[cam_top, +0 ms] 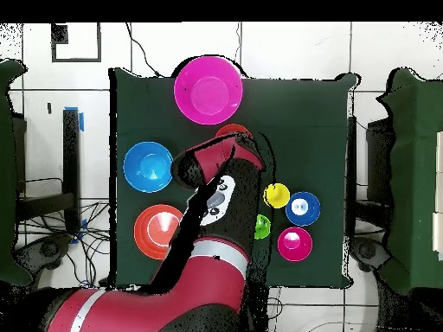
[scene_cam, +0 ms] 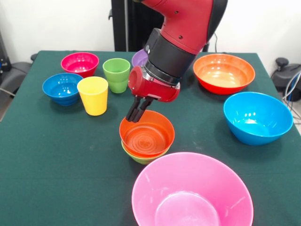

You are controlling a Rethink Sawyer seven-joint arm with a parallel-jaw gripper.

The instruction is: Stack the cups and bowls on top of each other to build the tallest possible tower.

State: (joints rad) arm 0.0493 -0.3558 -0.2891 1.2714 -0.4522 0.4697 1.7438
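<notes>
Just under the hand [scene_cam: 134, 114], the orange-red bowl [scene_cam: 146, 136] is sitting nested in the small green bowl [scene_cam: 141, 157], a two-piece tower in the middle of the green worktop [scene_cam: 56, 155]. The hand's dark fingers [scene_cam: 139, 109] are pressed close together, almost shut, and reaching down at the orange-red bowl's far rim; I cannot tell whether they are gripping it or only touching it. Nearer the camera than the hand, the big pink bowl [scene_cam: 192, 190] is standing at the worktop's edge. To the picture's right of the hand, the light blue bowl [scene_cam: 257, 117] and, farther back, the large orange bowl [scene_cam: 224, 72] are sitting apart. To its left the yellow cup [scene_cam: 93, 95] and green cup [scene_cam: 116, 75] are standing upright, with the dark blue bowl [scene_cam: 62, 88] and magenta bowl [scene_cam: 80, 63] beyond them. The purple bowl [scene_cam: 139, 58] is peeking out behind the arm [scene_cam: 181, 33].
</notes>
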